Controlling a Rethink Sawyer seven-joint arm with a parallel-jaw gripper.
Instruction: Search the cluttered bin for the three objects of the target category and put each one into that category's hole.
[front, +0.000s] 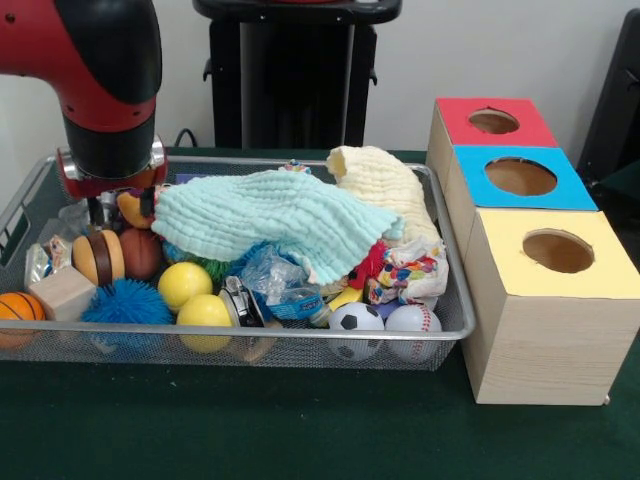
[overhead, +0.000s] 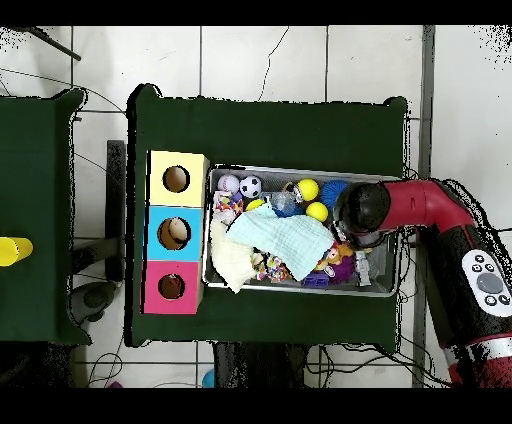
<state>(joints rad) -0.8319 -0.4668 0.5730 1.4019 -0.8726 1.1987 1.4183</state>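
Observation:
The silver wire-mesh bin (front: 452, 300) is full of toys and cloths; it also shows in the overhead view (overhead: 300, 292). My gripper (front: 106, 208) is lowered into the bin's far left corner in the front view, next to an orange and yellow toy (front: 132, 210). The red arm's wrist (overhead: 362, 208) covers it from above. Three wooden boxes stand beside the bin, with a red top (front: 495, 122), a blue top (front: 522, 178) and a yellow top (front: 556, 252), each with a round hole.
A pale green cloth (front: 270, 215) and a cream cloth (front: 380, 180) cover the middle of the bin. Two yellow balls (front: 184, 283), a blue spiky ball (front: 127, 300), a basketball (front: 18, 308), a soccer ball (front: 356, 320) and a baseball (front: 412, 320) lie along the front.

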